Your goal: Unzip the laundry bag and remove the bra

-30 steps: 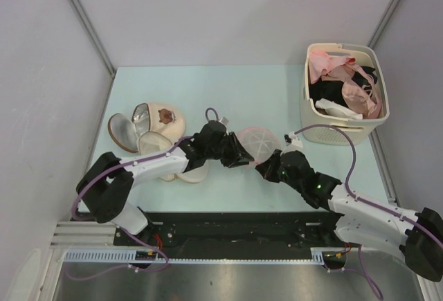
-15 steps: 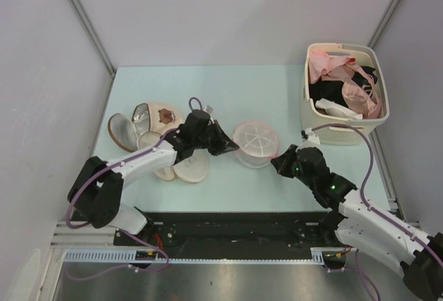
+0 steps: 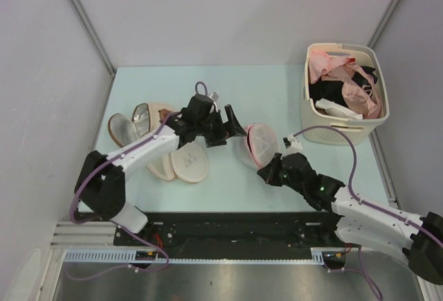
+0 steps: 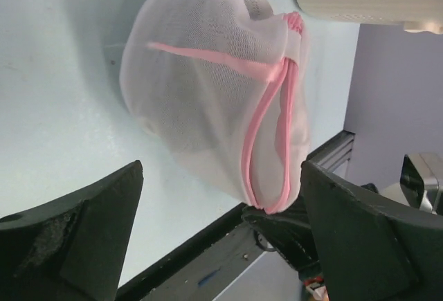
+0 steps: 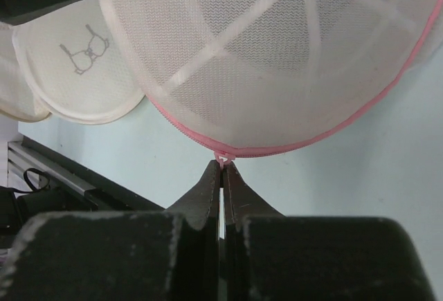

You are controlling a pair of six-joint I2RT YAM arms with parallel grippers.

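Mint table, grey walls; right hand tight on laundry bag zip pull; left hand agape

Bright, even, diffuse light; shadows soft
Worktop uniformly lit; faint grey shadow beside the laundry bag in the left wrist view; right fingers near the lens blurred, dark

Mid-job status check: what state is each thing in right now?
Laundry bag: tipped up by its zip pull.
Zip pull: pinched by right gripper; how far the zip is open, cannot tell.
Left gripper: open, facing the bag.
Bra: not visible.
Basket: upright, full of garments.
Cream bags: lying open.
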